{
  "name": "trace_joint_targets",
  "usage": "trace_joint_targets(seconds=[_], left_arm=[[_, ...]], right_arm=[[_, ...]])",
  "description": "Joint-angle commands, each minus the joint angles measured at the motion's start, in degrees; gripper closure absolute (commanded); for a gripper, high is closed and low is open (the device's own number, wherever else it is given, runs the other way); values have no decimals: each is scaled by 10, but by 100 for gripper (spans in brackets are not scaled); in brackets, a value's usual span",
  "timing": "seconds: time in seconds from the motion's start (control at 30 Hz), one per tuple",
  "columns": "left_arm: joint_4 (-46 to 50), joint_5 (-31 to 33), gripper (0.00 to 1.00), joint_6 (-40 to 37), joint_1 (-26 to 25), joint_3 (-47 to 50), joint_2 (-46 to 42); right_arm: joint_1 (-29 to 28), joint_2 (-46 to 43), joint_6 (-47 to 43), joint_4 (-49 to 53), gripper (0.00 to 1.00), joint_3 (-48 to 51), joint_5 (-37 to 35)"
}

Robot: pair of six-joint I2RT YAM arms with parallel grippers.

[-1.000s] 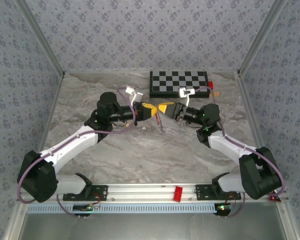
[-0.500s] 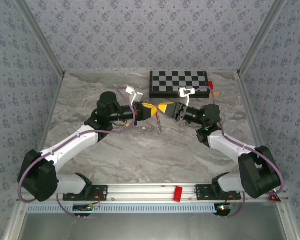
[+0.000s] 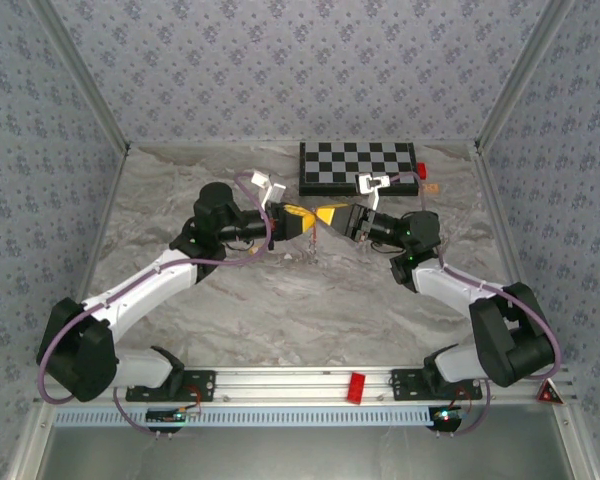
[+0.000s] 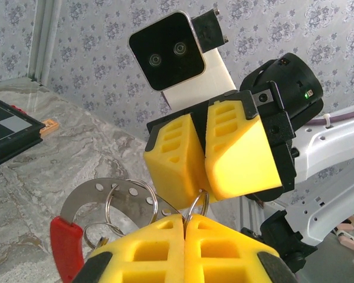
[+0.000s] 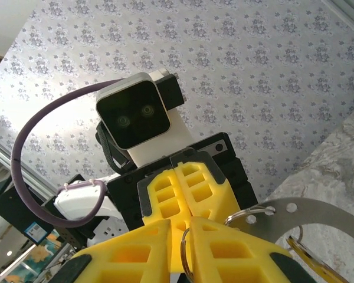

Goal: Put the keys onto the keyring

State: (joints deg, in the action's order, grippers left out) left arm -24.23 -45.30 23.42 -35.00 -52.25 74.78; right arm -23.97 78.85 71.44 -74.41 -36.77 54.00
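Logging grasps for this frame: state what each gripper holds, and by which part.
Only the left gripper pinches the small silver wire split ring. In the left wrist view, the left gripper clamps its lower edge and the right gripper's parted fingers are around its upper edge.

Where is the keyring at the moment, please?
In the left wrist view the keyring hangs low at centre-left, pinched by the left gripper below, with the right gripper part open above.

The keyring [image 4: 91, 194] is half hidden behind my left fingers [image 4: 165, 253]; the right wrist view's right edge cuts it off.
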Motion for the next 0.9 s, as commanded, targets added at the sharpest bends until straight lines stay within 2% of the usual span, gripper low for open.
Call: trace_joint_targets(seconds=[0.0,0.2,0.27,0.3,0.37,0.43,0.47,0.87], left_arm=[[-15,5,100,4,8,-16,6],[-19,3,100,7,8,-17,7],[-18,2,100,7,8,-18,6],[-18,2,100,8,8,-18,6],[-18,2,100,7,7,-17,4],[-18,4,100,8,8,-15,1],[-18,5,100,8,8,-15,1],[-30,11,100,21,11,-15,-3]], right_arm=[[-3,-2,10,-52,89,-8,27],[-5,1,7,-48,87,-8,34],[-7,4,8,-50,94,-10,39],[-7,4,8,-50,94,-9,40],[-5,4,6,-46,91,-8,39],[-2,5,0,-37,80,-6,37],[0,6,-1,-33,79,-4,36],[-2,8,-9,-33,82,0,42]])
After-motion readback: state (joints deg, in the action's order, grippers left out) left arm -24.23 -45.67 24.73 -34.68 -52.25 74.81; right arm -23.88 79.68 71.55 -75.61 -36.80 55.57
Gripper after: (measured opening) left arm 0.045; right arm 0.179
